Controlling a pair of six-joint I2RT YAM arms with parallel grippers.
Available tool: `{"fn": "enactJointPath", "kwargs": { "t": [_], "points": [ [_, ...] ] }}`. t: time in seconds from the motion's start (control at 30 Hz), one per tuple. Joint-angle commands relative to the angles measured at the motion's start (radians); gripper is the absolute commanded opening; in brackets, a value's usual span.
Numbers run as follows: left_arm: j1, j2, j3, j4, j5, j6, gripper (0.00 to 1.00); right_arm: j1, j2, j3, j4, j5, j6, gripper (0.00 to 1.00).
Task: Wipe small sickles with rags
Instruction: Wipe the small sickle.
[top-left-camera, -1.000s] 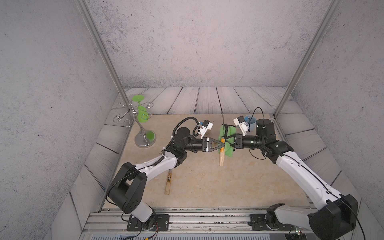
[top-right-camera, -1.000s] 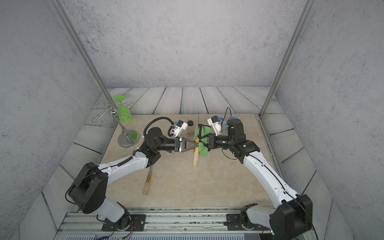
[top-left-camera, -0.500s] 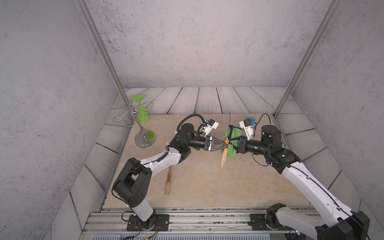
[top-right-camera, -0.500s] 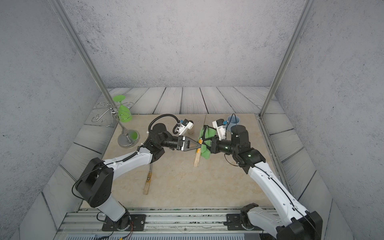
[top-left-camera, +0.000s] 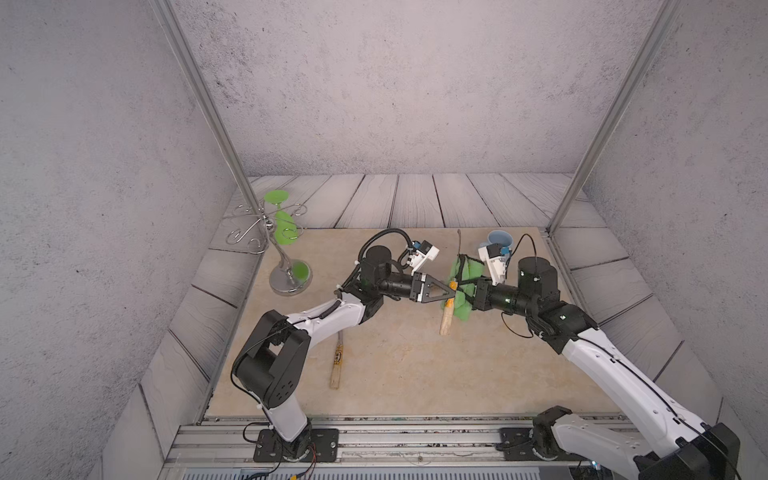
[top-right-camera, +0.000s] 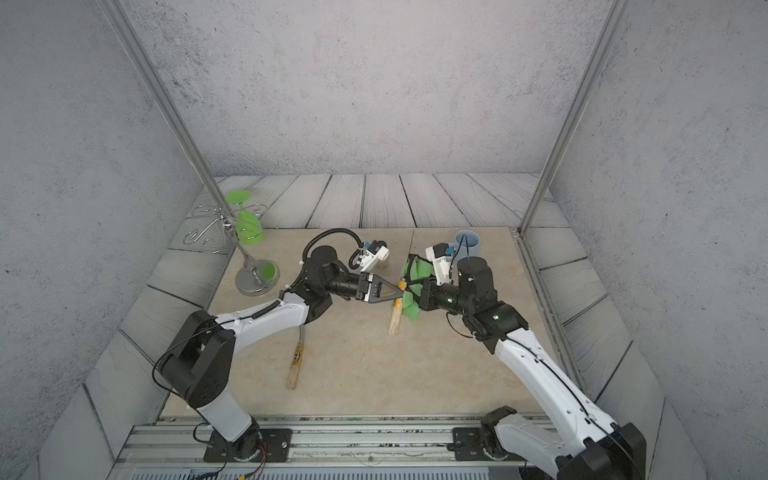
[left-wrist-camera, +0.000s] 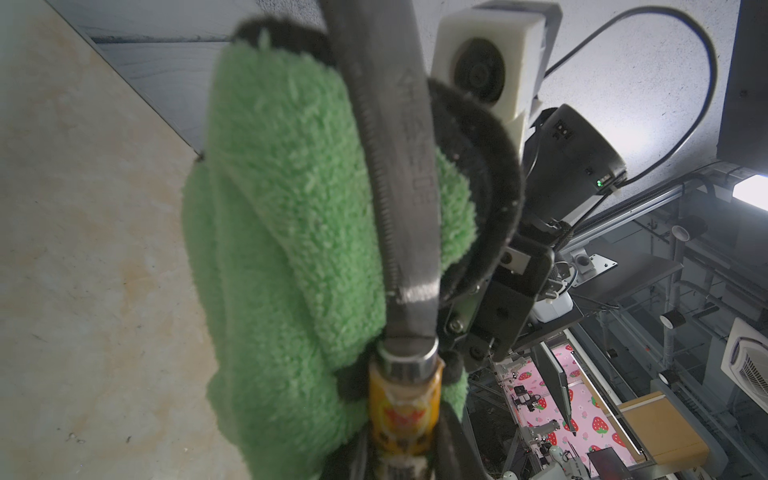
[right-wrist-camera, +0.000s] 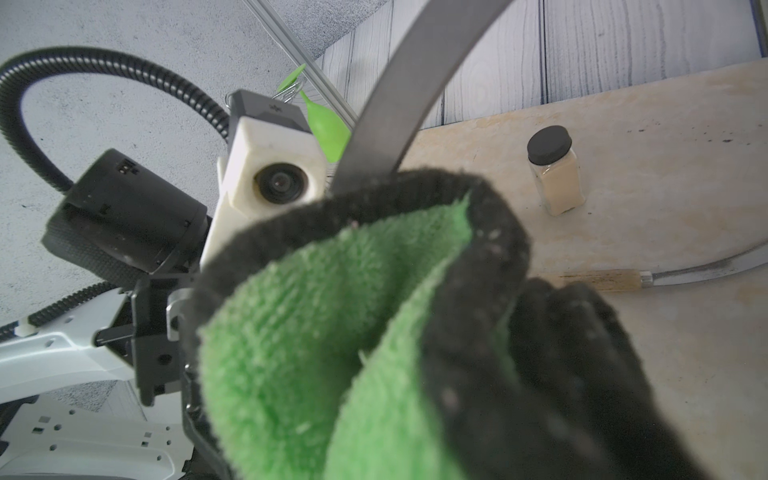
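One small sickle is held about level over the mid-table, its pale handle (top-left-camera: 446, 320) toward the front and its grey blade (top-left-camera: 459, 243) pointing to the back. My left gripper (top-left-camera: 451, 291) is shut on the handle's yellow-labelled end (left-wrist-camera: 403, 415), just below the metal collar. The green rag (top-left-camera: 466, 272) is folded around the blade (left-wrist-camera: 399, 166) from the right, and my right gripper (top-left-camera: 464, 291) is shut on the rag. In the right wrist view the rag (right-wrist-camera: 332, 332) hides those jaws. Another sickle (top-left-camera: 336, 365) lies flat under the left arm, and a sickle (right-wrist-camera: 615, 279) also shows on the table in the right wrist view.
A metal hanging stand (top-left-camera: 289, 278) with a green goblet (top-left-camera: 286, 226) stands at the back left. A blue cup (top-left-camera: 500, 239) sits behind the right wrist. A black-capped spice jar (right-wrist-camera: 557, 174) stands on the mat. Frame posts rise at both back corners.
The rag has stayed about where it was on the blade. Both arms have shifted posture slightly, while the held sickle stays about where it was.
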Motion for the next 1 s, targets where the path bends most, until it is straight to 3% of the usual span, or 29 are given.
{"fn": "enactJointPath", "kwargs": {
  "t": [0.0, 0.97],
  "points": [
    [0.037, 0.020, 0.070, 0.045, -0.309, 0.021, 0.00, 0.134, -0.038, -0.018, -0.090, -0.351, -0.012, 0.17],
    [0.116, 0.000, 0.153, -0.035, -0.366, 0.090, 0.00, 0.303, 0.022, -0.065, -0.049, -0.279, 0.006, 0.16]
  ]
}}
